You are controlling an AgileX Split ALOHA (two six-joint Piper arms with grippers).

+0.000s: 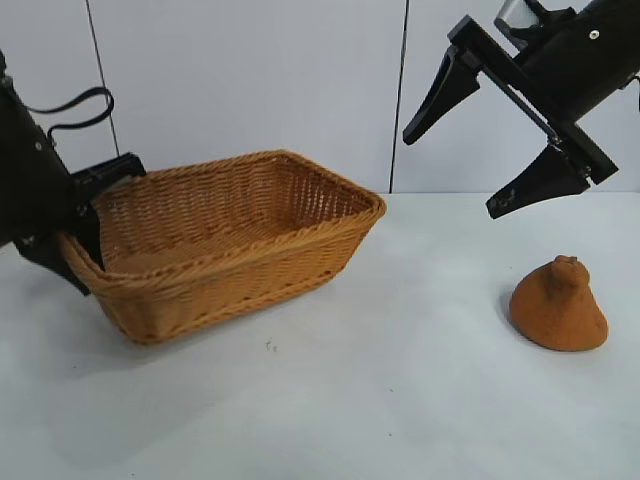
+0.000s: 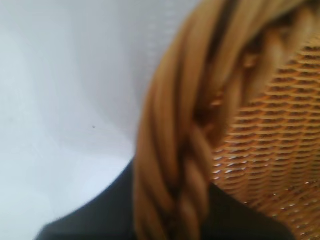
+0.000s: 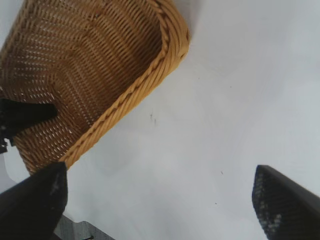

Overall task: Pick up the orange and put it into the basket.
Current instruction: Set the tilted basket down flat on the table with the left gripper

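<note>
Orange (image 1: 558, 306): matte brownish cone, rounded base, small knob on top; sits upright on tabletop (image 1: 380, 400), well apart from basket (image 1: 230, 290). Right tool (image 1: 497, 137) hangs above it, fingers spread wide. Left tool (image 1: 85, 235) pinches basket's left end rim.

1. Bright, even light; the white table (image 1: 350, 400) looks washed out.
2. Soft shadows sit beside the basket (image 1: 230, 290) and the orange (image 1: 558, 305).
3. The left wrist view's braided rim is blurred.
</note>
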